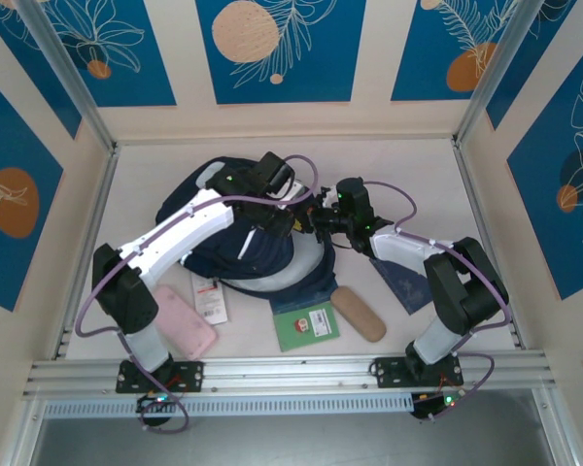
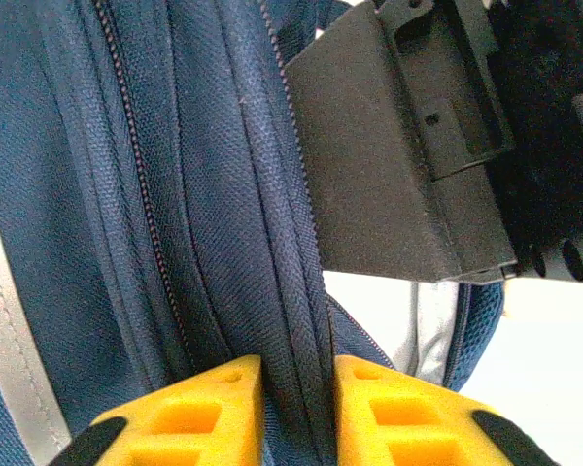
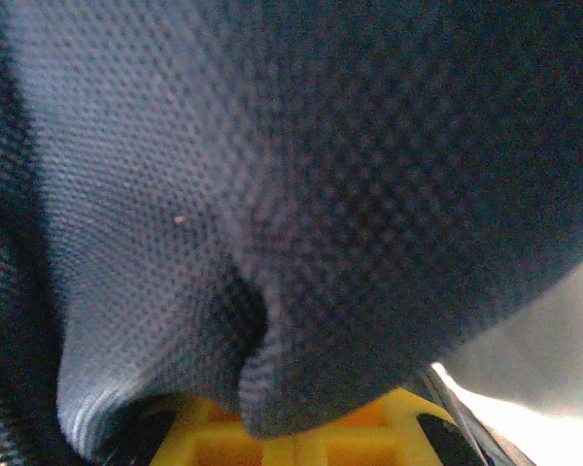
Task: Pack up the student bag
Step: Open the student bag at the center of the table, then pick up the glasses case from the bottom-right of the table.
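We reach both arms inward from their bases: the left arm (image 1: 189,228) sweeps up and to the right, and the right arm (image 1: 437,277) folds at the elbow and stretches left, so the two wrists meet almost nose to nose. Our left claw (image 2: 299,379) has its yellow fingers (image 2: 219,408) close together, pinching a ridge of the bag (image 2: 194,194) between them. Our right claw (image 3: 301,442) is closed, its yellow pads (image 3: 389,427) mostly under cloth, and we cannot tell whether it grips any.

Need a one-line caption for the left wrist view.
Left gripper pinching a fold of the student bag beside its zipper.
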Action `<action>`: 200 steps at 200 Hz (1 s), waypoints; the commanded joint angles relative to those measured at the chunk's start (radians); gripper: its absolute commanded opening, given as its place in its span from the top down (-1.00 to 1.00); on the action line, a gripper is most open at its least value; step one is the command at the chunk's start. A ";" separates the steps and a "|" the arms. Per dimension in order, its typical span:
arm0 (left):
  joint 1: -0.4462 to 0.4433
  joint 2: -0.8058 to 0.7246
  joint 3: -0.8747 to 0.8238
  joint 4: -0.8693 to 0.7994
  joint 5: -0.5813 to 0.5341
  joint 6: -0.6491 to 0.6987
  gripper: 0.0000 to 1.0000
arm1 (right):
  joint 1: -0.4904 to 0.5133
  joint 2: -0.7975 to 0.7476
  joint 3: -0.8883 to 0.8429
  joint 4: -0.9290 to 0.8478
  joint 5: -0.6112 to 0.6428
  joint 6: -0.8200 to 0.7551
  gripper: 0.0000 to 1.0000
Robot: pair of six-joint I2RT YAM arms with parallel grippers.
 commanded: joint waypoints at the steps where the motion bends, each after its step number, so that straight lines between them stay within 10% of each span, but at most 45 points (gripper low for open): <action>1: -0.007 0.020 0.009 -0.002 -0.061 0.003 0.75 | 0.022 -0.024 0.029 0.058 -0.035 0.011 1.00; 59: 0.004 -0.016 0.017 -0.003 -0.039 0.011 1.00 | 0.023 -0.065 0.024 -0.084 0.021 -0.064 1.00; 150: 0.089 -0.135 0.070 -0.035 -0.010 0.060 1.00 | -0.026 -0.361 -0.084 -0.440 0.185 -0.384 -0.32; 200: 0.157 -0.194 0.074 0.033 0.045 0.029 1.00 | 0.034 -0.455 0.000 -1.013 0.464 -0.645 -0.48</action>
